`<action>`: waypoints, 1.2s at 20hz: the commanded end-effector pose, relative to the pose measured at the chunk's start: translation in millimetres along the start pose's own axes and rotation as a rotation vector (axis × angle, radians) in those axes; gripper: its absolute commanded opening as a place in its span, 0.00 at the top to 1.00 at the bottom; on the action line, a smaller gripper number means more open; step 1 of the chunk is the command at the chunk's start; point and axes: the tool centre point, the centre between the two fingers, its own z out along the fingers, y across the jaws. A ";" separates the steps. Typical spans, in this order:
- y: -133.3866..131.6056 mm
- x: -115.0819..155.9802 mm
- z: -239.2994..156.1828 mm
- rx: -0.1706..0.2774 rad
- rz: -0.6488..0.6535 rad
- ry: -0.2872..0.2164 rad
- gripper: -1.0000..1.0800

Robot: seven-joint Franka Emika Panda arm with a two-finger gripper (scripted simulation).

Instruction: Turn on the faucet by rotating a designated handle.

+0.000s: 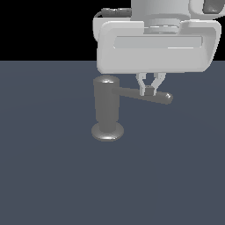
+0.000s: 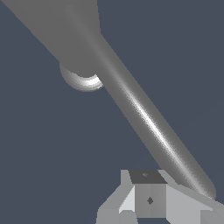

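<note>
exterior view shows the gripper (image 1: pixel 150 90) lowered onto the handle (image 1: pixel 145 96) near its rounded tip — fingers drawn together, seemingly not clamping the rod — likely for leverage, well out from the faucet (image 1: pixel 107 107) standing on the floor (image 1: pixel 52 176).

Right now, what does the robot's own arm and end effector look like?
The end effector has a wide, boxy, pale grey-white housing with rounded corners and a long recessed slot across its face. Two slim light-grey fingers taper downward from it. Above sits a round grey wrist collar, and a dark cable-like part runs along the upper edge.
</note>
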 end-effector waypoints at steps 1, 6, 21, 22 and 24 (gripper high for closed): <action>20.4 -11.8 14.4 0.010 0.029 -0.038 1.00; 16.4 8.3 -0.6 -0.001 0.000 0.002 1.00; 51.2 45.5 5.6 0.002 0.009 -0.011 1.00; 53.6 48.0 6.1 0.002 0.009 -0.011 1.00; 58.1 52.9 6.9 0.003 0.010 -0.013 1.00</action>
